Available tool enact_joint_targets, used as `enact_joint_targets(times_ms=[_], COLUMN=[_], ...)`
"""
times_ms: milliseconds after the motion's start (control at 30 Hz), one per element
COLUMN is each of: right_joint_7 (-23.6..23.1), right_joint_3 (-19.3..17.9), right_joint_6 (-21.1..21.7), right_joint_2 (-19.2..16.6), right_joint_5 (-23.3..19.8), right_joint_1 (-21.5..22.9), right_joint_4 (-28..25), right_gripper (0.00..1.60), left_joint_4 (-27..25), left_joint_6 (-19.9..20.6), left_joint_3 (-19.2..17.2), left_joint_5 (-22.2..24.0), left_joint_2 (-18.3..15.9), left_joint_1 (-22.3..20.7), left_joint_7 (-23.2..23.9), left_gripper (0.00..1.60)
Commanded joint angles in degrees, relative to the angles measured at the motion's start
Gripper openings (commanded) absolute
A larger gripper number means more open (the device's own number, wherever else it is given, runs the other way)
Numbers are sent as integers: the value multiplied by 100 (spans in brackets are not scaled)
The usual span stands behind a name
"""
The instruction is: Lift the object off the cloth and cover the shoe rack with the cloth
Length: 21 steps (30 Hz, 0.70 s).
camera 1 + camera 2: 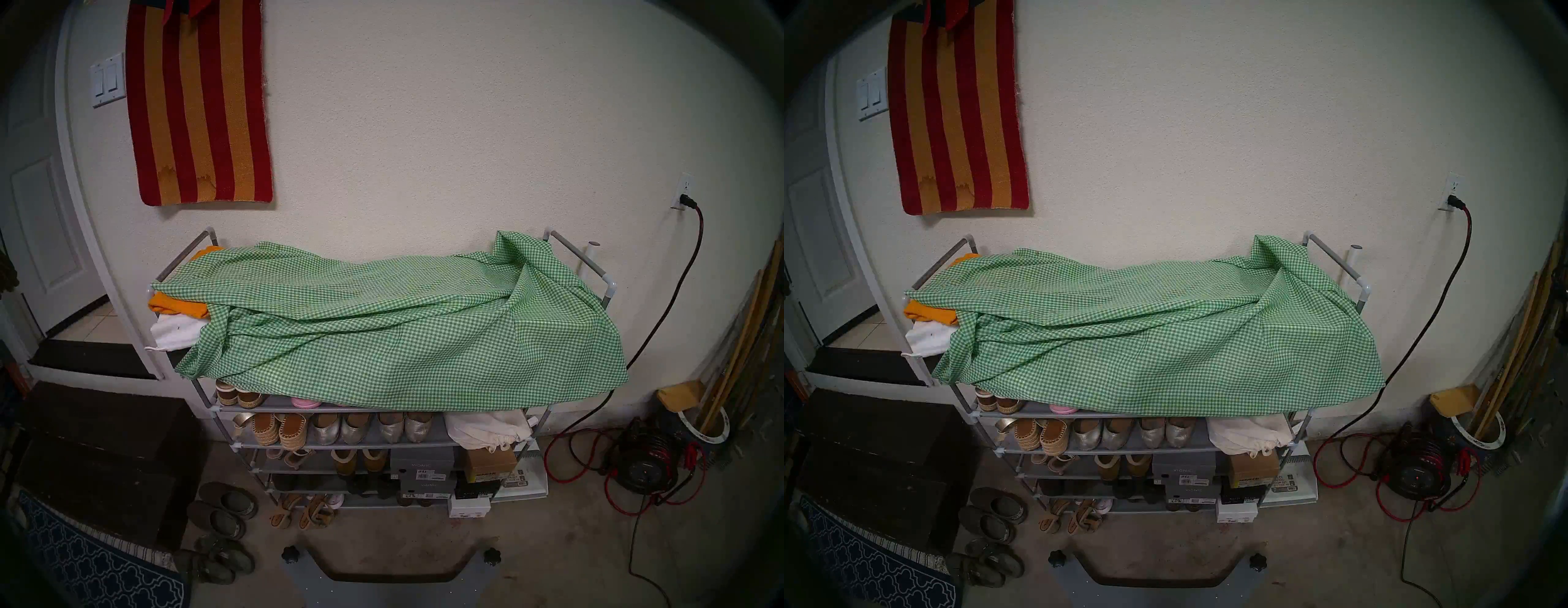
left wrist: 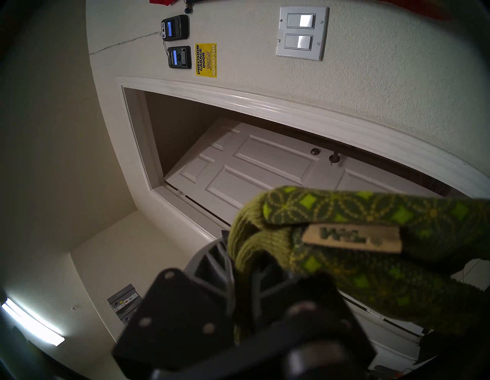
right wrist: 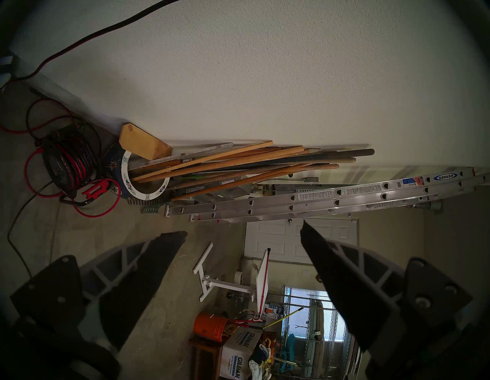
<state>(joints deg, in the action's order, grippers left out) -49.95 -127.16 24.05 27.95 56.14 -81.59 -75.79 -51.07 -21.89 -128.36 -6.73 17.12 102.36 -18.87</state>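
Observation:
The green-and-white check cloth (image 1: 403,335) (image 1: 1157,339) lies rumpled over the top of the grey shoe rack (image 1: 581,259) (image 1: 1331,254). It hangs over the front edge, and the lower tiers of shoes still show. Neither gripper shows in the head views. In the left wrist view my left gripper (image 2: 254,265) is shut on the olive-green patterned gloves (image 2: 371,238), held up in front of a white door. In the right wrist view my right gripper (image 3: 244,228) is open and empty, facing the garage corner.
Orange folded fabric (image 1: 178,305) and white fabric (image 1: 174,333) stick out at the rack's left end. A dark wooden chest (image 1: 106,458) and loose shoes (image 1: 225,509) sit on the floor to the left. A red cord reel (image 1: 645,463), tool handles (image 3: 238,164) and a ladder (image 3: 344,199) are to the right.

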Motion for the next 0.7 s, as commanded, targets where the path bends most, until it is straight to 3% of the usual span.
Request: enact_joint_targets(times_ms=[0, 667], right_joint_7=[4, 4], right_joint_3=[-1, -1], right_joint_6=[-2, -2], right_joint_2=[-11, -11], right_joint_5=[5, 5], right_joint_1=[1, 1], right_joint_4=[-3, -3], right_gripper=[160, 160], left_joint_4=[-255, -732], left_joint_6=[127, 432], left_joint_3=[-341, -878], left_joint_5=[-117, -413], left_joint_2=[139, 460], left_joint_1=[159, 292], left_joint_7=[101, 501], left_gripper=[0, 0])
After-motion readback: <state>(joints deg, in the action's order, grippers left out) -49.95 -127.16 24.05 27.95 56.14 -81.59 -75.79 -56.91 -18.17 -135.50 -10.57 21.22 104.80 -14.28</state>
